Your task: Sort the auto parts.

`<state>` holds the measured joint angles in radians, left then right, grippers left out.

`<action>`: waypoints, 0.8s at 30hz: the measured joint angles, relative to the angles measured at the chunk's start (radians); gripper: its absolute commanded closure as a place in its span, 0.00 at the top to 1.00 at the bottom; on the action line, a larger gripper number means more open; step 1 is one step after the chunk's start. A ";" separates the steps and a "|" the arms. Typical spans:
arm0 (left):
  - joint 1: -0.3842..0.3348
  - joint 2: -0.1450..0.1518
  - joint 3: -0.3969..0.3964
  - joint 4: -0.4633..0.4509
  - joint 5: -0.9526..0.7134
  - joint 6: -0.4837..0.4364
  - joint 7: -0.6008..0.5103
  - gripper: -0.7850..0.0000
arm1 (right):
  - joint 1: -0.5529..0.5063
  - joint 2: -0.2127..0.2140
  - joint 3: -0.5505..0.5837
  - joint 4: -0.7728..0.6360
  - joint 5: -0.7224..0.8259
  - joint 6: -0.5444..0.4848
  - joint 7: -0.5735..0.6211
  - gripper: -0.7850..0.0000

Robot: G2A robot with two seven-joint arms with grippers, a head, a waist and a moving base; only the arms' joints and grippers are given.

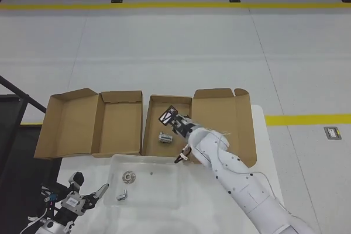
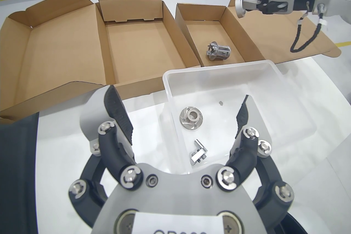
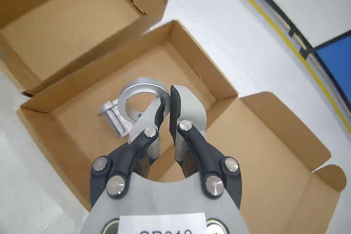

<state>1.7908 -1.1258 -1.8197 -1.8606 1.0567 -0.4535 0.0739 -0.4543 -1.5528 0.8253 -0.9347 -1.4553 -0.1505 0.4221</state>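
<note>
Ring (image 3: 144, 82) is pinched by its wall in right tool (image 3: 166, 103) (rigid, smooth metal, judged slippery); left tool (image 2: 178, 102) stands open.

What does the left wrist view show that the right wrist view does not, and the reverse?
Left wrist view: a clear bin holding a flanged disc and a bracket, with the open left claw beside it. Right wrist view: how the right claw pinches the metal ring. Both: the cardboard box with a ribbed cylinder and the neighbouring box.
</note>
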 measured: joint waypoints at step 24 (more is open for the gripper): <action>0.000 0.000 0.000 0.000 0.000 0.000 0.000 1.00 | 0.216 -0.174 -0.130 0.538 0.108 -0.014 0.054 0.46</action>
<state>1.7908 -1.1258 -1.8197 -1.8606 1.0567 -0.4535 0.0739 -0.2378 -1.7266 0.6949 -0.3967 -1.3474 -0.1650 0.4766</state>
